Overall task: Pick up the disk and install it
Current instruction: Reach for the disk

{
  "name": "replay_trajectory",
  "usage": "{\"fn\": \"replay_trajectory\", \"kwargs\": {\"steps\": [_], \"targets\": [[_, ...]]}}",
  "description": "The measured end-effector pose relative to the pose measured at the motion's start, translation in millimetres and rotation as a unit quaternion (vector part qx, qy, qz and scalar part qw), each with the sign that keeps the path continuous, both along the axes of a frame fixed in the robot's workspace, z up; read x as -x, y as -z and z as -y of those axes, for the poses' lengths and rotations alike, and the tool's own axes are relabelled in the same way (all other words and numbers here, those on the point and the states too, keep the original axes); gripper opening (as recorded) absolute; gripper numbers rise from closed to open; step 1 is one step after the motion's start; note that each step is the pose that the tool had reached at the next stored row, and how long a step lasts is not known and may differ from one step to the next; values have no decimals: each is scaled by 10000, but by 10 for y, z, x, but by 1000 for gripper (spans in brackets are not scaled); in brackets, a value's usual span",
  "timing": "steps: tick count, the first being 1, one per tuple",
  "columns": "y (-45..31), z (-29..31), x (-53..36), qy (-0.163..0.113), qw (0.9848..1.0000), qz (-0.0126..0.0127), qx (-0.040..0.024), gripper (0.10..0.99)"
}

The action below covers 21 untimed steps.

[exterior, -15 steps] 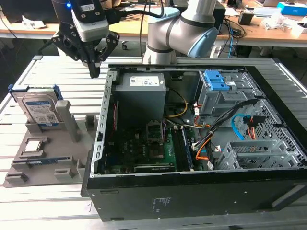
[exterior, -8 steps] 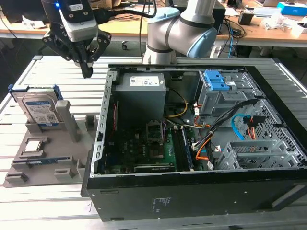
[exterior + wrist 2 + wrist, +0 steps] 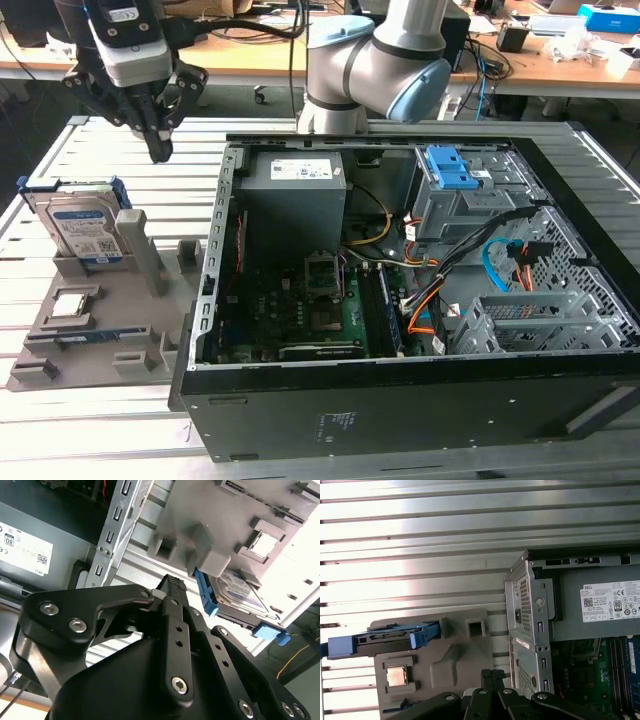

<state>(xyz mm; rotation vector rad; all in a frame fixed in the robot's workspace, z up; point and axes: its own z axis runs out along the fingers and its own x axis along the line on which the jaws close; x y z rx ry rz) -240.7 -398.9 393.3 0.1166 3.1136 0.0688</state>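
Note:
The disk (image 3: pixel 85 230) stands on edge in a slot at the back of a grey holder (image 3: pixel 100 345), on the exterior view's left. It is silver with a white-and-blue label and sits in a blue frame. My gripper (image 3: pixel 160 152) hangs in the air above and behind the disk, toward the computer case, apart from it. Its black fingers are pressed together with nothing between them. In both wrist views the shut fingertips (image 3: pixel 173 582) (image 3: pixel 492 672) point down near the holder, with the disk (image 3: pixel 240 592) (image 3: pixel 385 639) off to one side.
An open computer case (image 3: pixel 400 400) lies beside the holder, with a power supply (image 3: pixel 295 190), a motherboard and a blue-clipped drive bay (image 3: pixel 450 170). A small square silver chip (image 3: pixel 72 303) sits in the holder. The slatted metal table (image 3: pixel 120 140) runs under everything.

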Motion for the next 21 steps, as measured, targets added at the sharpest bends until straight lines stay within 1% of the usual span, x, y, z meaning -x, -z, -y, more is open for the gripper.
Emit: {"fn": "replay_trajectory", "kwargs": {"steps": [5, 8, 12, 18, 21], "targets": [[0, 0, 89, 0, 10000, 0, 0, 106], [0, 0, 167, 0, 10000, 0, 0, 106], [0, 0, 237, 0, 10000, 0, 0, 106], [0, 0, 429, 1, 10000, 0, 0, 106], [0, 0, 553, 0, 10000, 0, 0, 106]]}}
